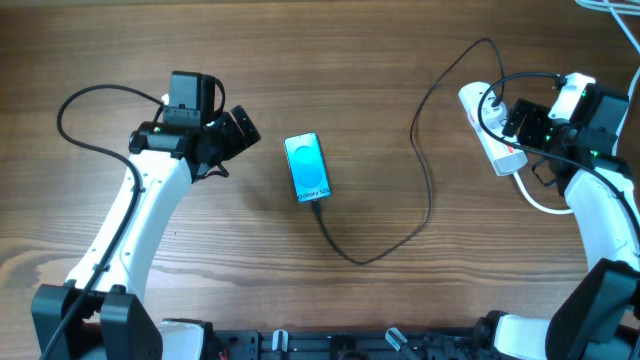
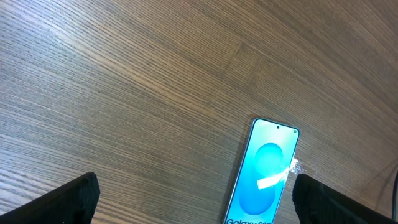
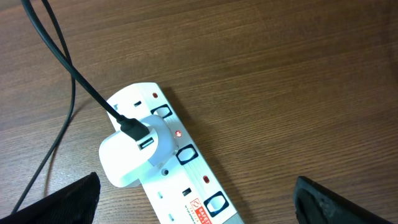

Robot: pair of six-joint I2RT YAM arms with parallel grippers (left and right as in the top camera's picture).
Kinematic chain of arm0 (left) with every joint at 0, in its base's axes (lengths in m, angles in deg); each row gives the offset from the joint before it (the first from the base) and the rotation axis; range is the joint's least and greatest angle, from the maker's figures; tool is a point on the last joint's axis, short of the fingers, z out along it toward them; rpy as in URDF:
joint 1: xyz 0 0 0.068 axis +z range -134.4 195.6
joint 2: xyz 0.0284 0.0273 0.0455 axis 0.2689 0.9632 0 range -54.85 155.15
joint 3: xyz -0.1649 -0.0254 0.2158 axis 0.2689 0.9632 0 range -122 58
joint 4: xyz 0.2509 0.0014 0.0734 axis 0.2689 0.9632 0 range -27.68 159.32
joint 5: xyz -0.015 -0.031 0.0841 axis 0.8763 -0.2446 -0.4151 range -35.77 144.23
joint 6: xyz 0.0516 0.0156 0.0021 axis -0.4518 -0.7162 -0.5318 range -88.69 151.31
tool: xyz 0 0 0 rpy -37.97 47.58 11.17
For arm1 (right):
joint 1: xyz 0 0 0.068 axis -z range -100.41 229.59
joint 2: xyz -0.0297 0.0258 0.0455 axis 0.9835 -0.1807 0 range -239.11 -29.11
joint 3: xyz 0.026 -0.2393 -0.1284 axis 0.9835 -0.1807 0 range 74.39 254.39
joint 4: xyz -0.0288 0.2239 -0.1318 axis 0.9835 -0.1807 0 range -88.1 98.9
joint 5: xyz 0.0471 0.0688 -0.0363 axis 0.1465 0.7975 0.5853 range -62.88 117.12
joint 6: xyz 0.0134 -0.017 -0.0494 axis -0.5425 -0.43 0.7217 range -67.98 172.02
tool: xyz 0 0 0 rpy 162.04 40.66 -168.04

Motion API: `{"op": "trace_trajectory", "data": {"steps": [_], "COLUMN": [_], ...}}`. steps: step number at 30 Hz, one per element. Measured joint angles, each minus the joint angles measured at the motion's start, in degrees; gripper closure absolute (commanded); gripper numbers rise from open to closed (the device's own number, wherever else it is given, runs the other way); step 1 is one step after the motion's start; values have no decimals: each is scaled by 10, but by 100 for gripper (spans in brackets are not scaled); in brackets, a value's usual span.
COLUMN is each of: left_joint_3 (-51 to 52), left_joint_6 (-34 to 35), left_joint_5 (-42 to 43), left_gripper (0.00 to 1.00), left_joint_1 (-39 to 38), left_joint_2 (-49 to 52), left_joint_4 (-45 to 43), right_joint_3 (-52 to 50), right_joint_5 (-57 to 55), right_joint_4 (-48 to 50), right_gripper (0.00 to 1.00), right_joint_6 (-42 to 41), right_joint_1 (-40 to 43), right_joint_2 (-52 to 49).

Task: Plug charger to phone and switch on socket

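Observation:
The phone [image 1: 307, 167] lies flat mid-table, its teal screen lit; the left wrist view shows the phone [image 2: 264, 177] between the wide-apart fingers, close to the right finger [image 2: 329, 200]. My left gripper [image 1: 243, 133] [image 2: 199, 205] hovers open just left of it, holding nothing. The charger cable [image 1: 428, 190] loops from the phone's near edge, where its tip meets the phone, to a white adapter [image 3: 130, 155] seated in the socket [image 1: 483, 125] [image 3: 186, 180] at the far right. Above the socket my right gripper [image 1: 508, 125] [image 3: 202, 205] is open and empty. A small red dot [image 3: 178, 133] shows beside the adapter.
The socket's thick white lead [image 1: 540, 205] curves toward the right arm's base. More white cables [image 1: 610, 10] cross the top right corner. A black arm cable [image 1: 75, 110] loops at the far left. Bare wooden table [image 1: 380, 100] lies between phone and socket.

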State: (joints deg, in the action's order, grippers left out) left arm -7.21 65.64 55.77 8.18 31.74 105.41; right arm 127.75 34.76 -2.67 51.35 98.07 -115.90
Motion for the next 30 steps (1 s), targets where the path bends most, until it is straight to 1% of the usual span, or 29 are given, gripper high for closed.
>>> {"op": "trace_trajectory", "data": {"steps": [15, 18, 20, 24, 27, 30], "left_joint_3": [0, 0, 0, 0, 0, 0], "left_joint_6": [0, 0, 0, 0, -2, -2], "left_joint_5": [0, 0, 0, -2, -29, -41], "left_gripper": [0, 0, 0, 0, 0, 0], "left_joint_1": [0, 0, 0, 0, 0, 0], "left_joint_2": [-3, -40, -96, -170, -191, -193], "left_joint_4": [0, 0, 0, 3, 32, 30], "right_joint_3": [0, 0, 0, 0, 0, 0], "right_joint_5": [0, 0, 0, 0, 0, 0], "right_joint_4": [0, 0, 0, 0, 0, 0], "right_gripper": [0, 0, 0, 0, 0, 0], "right_joint_6": [0, 0, 0, 0, 0, 0], "right_joint_1": [0, 0, 0, 0, 0, 0], "right_joint_2": [0, 0, 0, 0, 0, 0]}}
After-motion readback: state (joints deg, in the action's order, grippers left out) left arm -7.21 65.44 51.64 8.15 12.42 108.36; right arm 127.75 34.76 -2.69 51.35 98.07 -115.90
